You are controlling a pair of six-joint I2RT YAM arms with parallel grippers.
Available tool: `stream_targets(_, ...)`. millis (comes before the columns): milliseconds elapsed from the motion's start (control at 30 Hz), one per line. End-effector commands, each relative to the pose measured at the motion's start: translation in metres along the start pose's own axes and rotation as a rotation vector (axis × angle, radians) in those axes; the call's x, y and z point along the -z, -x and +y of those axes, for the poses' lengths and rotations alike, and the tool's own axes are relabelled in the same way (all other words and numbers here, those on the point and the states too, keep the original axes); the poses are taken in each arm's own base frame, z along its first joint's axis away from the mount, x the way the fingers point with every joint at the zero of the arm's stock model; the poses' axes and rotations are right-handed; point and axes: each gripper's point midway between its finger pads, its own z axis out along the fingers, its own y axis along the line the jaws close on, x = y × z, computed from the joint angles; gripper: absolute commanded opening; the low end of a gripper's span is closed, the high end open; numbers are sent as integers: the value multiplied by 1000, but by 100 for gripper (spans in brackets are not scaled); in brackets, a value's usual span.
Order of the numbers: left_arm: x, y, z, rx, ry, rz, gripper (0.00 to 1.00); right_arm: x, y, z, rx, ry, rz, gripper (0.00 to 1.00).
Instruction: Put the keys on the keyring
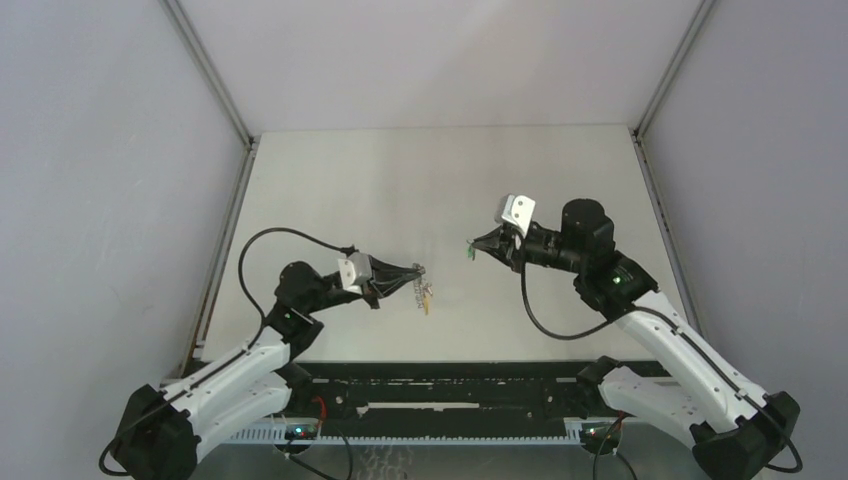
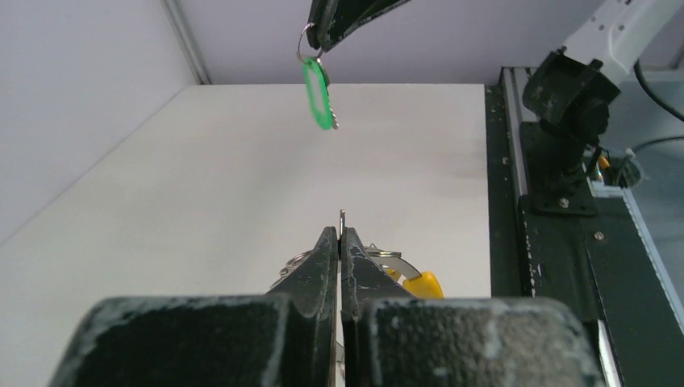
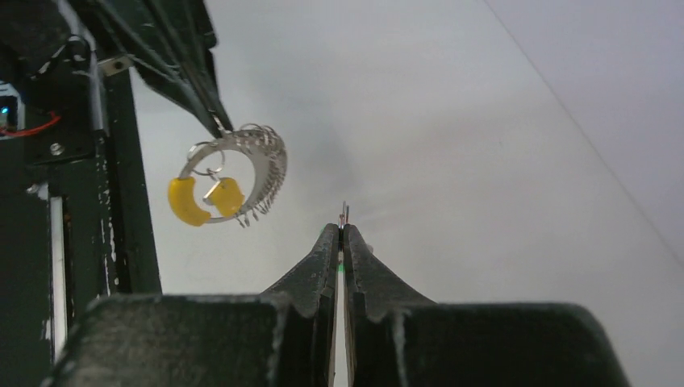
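My left gripper [image 1: 417,271] is shut on the keyring [image 1: 419,287] and holds it in the air above the table [image 1: 330,190]. The yellow key [image 1: 427,300] hangs from the ring. In the right wrist view the keyring [image 3: 273,169] shows as a grey beaded ring with the yellow key [image 3: 228,196] on it. My right gripper [image 1: 472,247] is shut on the small ring of the green key [image 1: 468,255], a short gap to the right of the keyring. In the left wrist view the green key [image 2: 318,95] dangles ahead; the left gripper [image 2: 340,234] pinches the ring's edge.
The black rail [image 1: 450,385] with the arm bases runs along the near edge. Grey walls enclose the table on the left, right and far sides. The right arm's base [image 2: 565,97] shows in the left wrist view.
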Motion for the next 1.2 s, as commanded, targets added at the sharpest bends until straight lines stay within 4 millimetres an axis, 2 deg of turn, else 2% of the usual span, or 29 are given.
stream_targets(0, -6, 34, -7, -114, -90, -47, 0, 5, 28, 28, 200, 134, -105, 0)
stream_targets(133, -9, 33, -11, -119, -143, -24, 0, 5, 17, 47, 251, 232, -48, 0)
stream_targets(300, -12, 33, -15, -119, -187, -20, 0, -2, 7, 58, 263, 278, 34, 0)
stream_targets(600, -10, 22, -18, -120, -213, 37, 0, -14, 11, 66, 302, 260, 47, 0)
stream_targets(800, -9, 20, -22, -115, -234, 38, 0, -24, 5, 77, 327, 286, 101, 0)
stream_targets(1167, -7, 20, -24, -121, -237, 35, 0, -40, -4, 80, 391, 278, 187, 0)
